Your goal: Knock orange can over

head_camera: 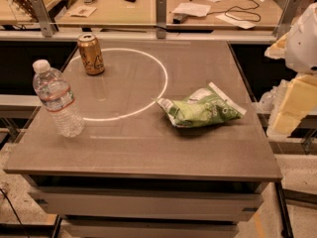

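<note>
The orange can [91,54] stands upright at the back left of the brown table [148,148], on the edge of a white ring of light. It is orange-gold with dark script and a silver top. My gripper [292,108] shows as white and pale yellow parts at the right edge of the view, beyond the table's right side. It is far from the can and touches nothing on the table.
A clear water bottle [58,98] with a white cap stands at the left. A green and white snack bag [202,107] lies right of centre. A glass partition with metal posts [161,17] runs behind the table, with desks and cables beyond.
</note>
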`<move>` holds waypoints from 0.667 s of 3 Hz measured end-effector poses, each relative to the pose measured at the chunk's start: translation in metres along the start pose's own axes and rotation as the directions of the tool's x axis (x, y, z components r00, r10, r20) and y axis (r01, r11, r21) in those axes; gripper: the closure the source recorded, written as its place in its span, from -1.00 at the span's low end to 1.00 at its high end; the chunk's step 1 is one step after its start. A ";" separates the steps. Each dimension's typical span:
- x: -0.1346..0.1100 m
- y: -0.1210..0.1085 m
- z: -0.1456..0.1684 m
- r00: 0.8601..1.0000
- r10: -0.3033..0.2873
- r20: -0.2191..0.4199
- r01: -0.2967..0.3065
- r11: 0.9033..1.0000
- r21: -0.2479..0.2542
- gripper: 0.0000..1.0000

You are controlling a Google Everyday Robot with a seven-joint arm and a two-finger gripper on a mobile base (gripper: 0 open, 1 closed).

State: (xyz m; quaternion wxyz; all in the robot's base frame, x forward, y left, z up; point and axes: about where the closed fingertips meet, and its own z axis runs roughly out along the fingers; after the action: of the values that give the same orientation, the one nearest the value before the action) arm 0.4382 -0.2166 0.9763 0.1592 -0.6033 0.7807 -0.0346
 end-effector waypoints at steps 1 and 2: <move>0.000 0.000 0.000 1.000 0.000 0.000 0.000 1.000 0.000 -1.00; 0.000 -0.005 -0.001 0.998 0.022 0.059 -0.021 1.000 -0.012 -1.00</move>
State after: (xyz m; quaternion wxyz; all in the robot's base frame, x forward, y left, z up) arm 0.4422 -0.2185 0.9785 0.1793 -0.5965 0.7823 -0.0106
